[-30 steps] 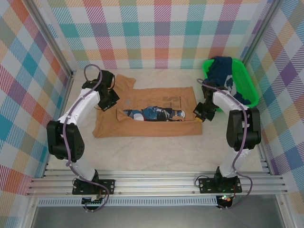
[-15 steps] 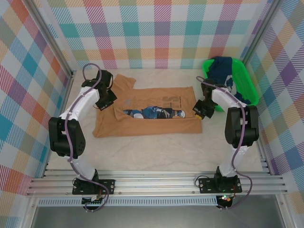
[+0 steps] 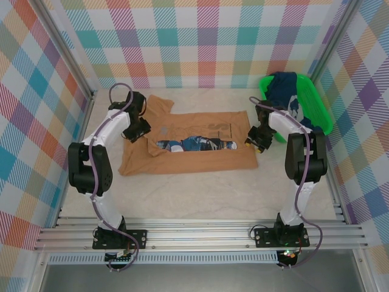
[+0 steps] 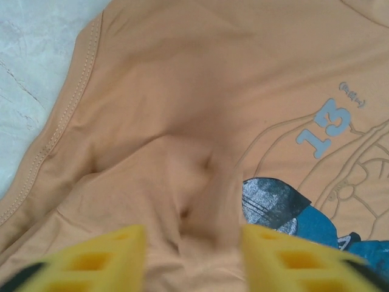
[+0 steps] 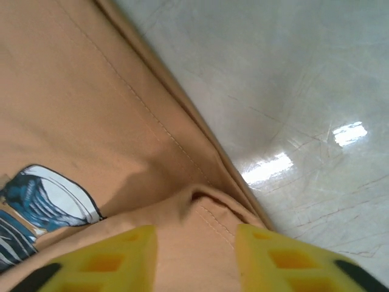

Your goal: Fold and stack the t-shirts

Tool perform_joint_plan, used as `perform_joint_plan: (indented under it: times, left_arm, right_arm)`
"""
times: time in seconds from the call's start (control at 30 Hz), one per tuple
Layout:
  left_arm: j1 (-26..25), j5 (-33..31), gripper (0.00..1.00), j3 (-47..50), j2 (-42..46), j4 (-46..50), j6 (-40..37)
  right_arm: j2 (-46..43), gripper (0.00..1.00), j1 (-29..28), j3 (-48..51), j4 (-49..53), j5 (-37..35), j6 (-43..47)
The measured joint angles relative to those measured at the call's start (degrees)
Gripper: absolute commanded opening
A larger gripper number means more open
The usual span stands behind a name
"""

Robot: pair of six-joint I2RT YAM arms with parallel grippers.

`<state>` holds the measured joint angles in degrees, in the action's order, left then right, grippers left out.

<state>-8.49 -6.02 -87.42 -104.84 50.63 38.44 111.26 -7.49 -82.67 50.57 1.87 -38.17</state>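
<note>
Since the tan-orange t-shirt (image 3: 188, 159) is soft, light and limp, you should take it by a hem or sleeve edge. It lies partly folded on the surface (image 3: 200, 194). Your left fingers (image 4: 103, 255) stand apart around a pucker of cloth and do not pinch it, and your right fingers (image 5: 109, 258) do the same at the right hem. You have two t-shirts. The navy t-shirt (image 3: 282, 91) sits in one green basket (image 3: 322, 115).

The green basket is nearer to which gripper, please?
Right. The right gripper is at the edge of the tan shirt near the green basket; the left gripper is at the opposite end.
</note>
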Motion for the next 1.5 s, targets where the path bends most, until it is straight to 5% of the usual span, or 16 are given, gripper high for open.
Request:
perform_joint_plan:
  times: [0.3, 0.43, 0.5, 0.93, 1.2, 1.5]
  left_arm:
    - [0.79, 10.75, 0.48, 17.38, 10.32, -9.57, 7.78]
    - [0.76, 16.11, 0.46, 23.1, 7.82, -13.57, 12.28]
    - [0.76, 17.44, 0.38, 23.23, 5.66, -15.69, 13.92]
    - [0.5, 18.49, 0.01, 19.5, -0.5, -19.17, 14.51]
    - [-1.64, 18.43, 0.0, 10.03, -2.29, -17.51, 14.03]
    - [-3.56, 18.62, 0.0, -4.07, -14.6, -12.5, 9.49]
  right_arm:
    - [-16.57, 0.49, -2.38, 9.11, -2.14, -0.46, 1.11]
    - [-20.26, 0.48, -5.05, 14.45, -3.26, 1.36, 0.83]
    - [-20.22, 0.47, -6.14, 16.06, -3.48, 2.38, 0.57]
    - [-20.2, 0.4, -6.43, 16.87, -4.5, 3.56, -0.15]
    - [-20.17, 0.38, -6.43, 16.87, -4.66, 3.58, -0.15]
    - [-19.54, 0.37, -6.43, 16.87, -4.66, 4.39, -0.15]
